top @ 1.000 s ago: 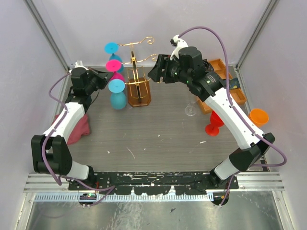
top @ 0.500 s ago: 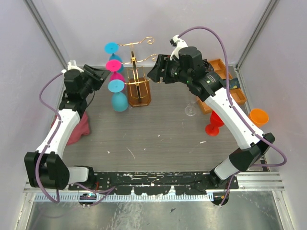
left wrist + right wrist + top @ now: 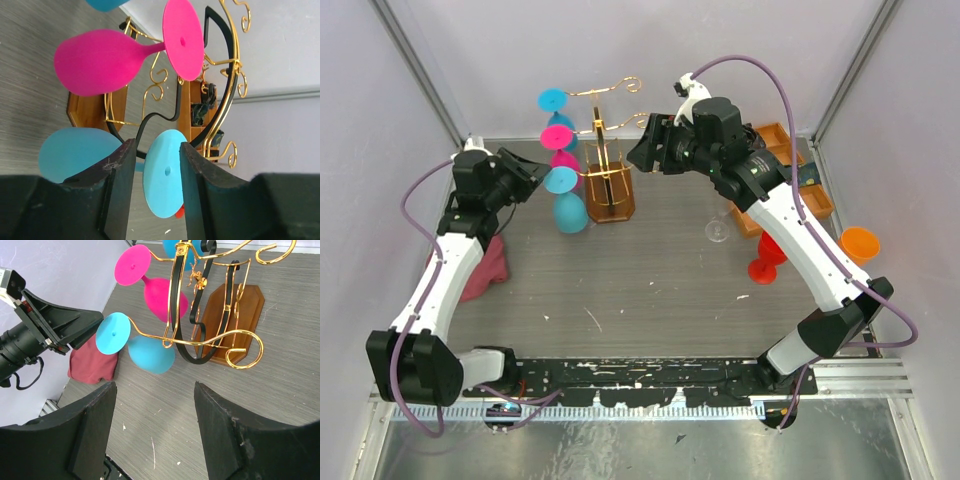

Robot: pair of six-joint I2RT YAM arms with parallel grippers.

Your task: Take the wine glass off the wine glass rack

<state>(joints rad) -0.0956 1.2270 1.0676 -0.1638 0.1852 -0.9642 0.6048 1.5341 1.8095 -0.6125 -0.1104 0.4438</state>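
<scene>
The gold wire wine glass rack [image 3: 605,150] stands on its brown wooden base [image 3: 610,197] at the back of the table. Three glasses hang from its left arms: cyan on top [image 3: 552,99], pink in the middle [image 3: 558,137], and a cyan wine glass [image 3: 567,205] lowest. My left gripper [image 3: 534,170] is open. In the left wrist view the lowest glass's cyan foot [image 3: 165,172] shows between the fingers of the left gripper [image 3: 158,145], with a gap on the left side only. My right gripper [image 3: 155,385] hangs open and empty over the table, right of the rack [image 3: 215,342].
A red cloth [image 3: 485,265] lies under the left arm. An orange-brown compartmented tray [image 3: 790,170] sits at the back right. Near it are a clear glass [image 3: 717,230], a red wine glass [image 3: 765,262] and an orange cup [image 3: 860,243]. Walls close in both sides.
My left gripper has opened from shut, and the left arm has moved slightly left and toward the front, to the lowest cyan glass's foot. The right arm has not moved.
</scene>
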